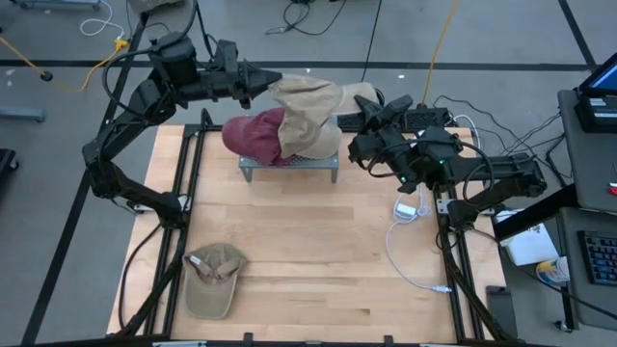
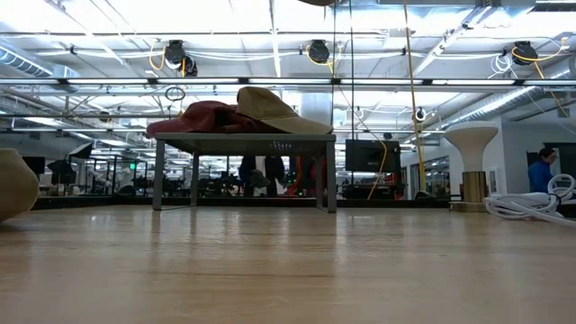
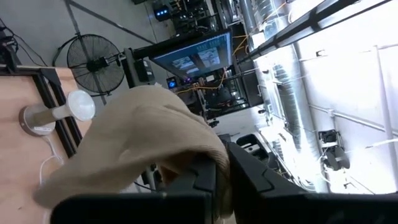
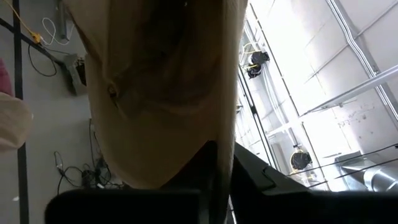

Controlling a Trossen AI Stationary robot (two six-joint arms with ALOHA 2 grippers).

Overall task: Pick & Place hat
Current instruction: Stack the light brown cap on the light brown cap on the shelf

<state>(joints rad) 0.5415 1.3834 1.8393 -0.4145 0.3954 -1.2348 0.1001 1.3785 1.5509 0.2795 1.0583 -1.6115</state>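
Tan hat (image 1: 307,114): raised above the small metal rack (image 1: 289,164) at the twelve o'clock edge of the wooden surface (image 1: 308,260), held from both ends. Left pincer (image 1: 262,81): at the hat's ten o'clock side, fingers (image 3: 205,177) pressed together on the fabric, pinching a fold. Right pincer (image 1: 364,104): at the hat's three o'clock side, fingers (image 4: 217,168) likewise clamped on the hat's edge, cloth draping away from them. Maroon hat (image 1: 253,137): resting on the rack, partly under the tan one, toward nine o'clock. Second tan cap (image 1: 214,280): lying flat on the surface near seven o'clock, well apart from the rack. White cable (image 1: 410,255): trailing along the surface at four o'clock.
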